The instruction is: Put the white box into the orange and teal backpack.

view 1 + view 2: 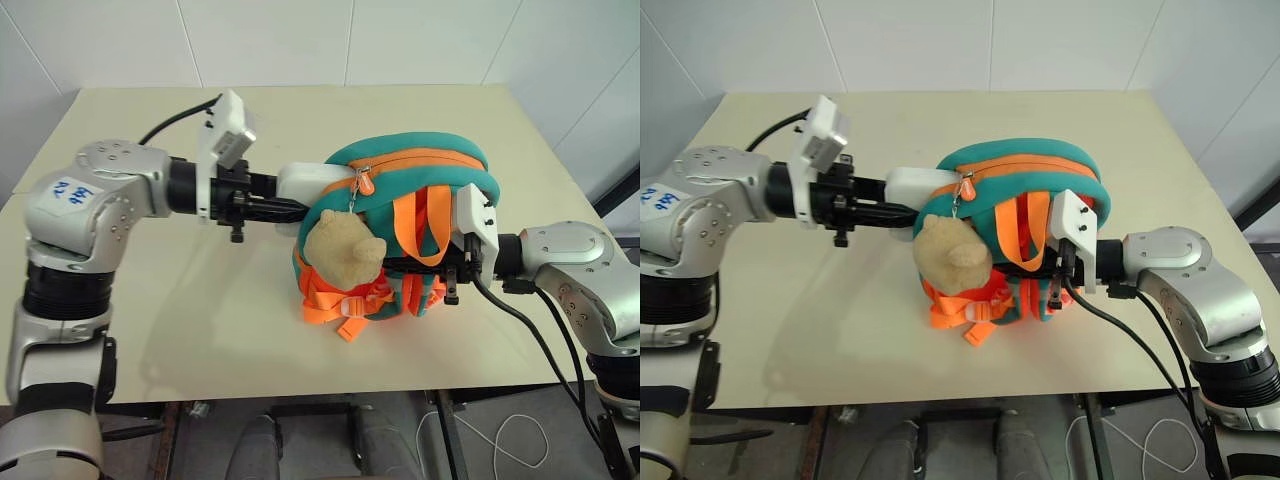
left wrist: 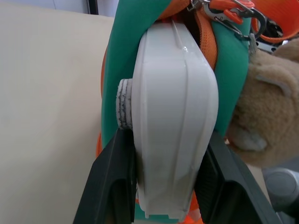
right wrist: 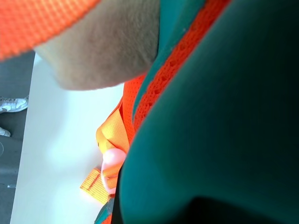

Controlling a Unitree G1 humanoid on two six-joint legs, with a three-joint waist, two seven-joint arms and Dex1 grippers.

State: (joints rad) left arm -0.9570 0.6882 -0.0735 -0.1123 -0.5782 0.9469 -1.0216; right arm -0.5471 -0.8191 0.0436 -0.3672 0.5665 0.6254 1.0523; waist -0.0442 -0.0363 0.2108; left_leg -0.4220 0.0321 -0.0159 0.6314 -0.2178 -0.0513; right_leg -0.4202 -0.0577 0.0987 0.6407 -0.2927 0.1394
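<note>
Item: my left tool [image 1: 262, 207], clamped across the white box [image 2: 175, 121], a smooth, rounded hard-plastic case, its far end entered at the backpack's zip mouth, presumably for pushing home.
Item: backpack [image 1: 420, 170], soft teal-and-orange fabric, standing mid-worktop [image 1: 150, 300]; plush tan bear charm [image 1: 342, 250] on its front.
Item: my right tool [image 1: 1052, 283], closed on the backpack's right side, apparently steadying it.

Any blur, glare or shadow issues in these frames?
Left eye view: sharp, even light, soft shadow beneath the backpack on the table. Left wrist view: small highlight on the white box, bear charm soft. Right wrist view: too close, fabric out of focus, table washed out.
</note>
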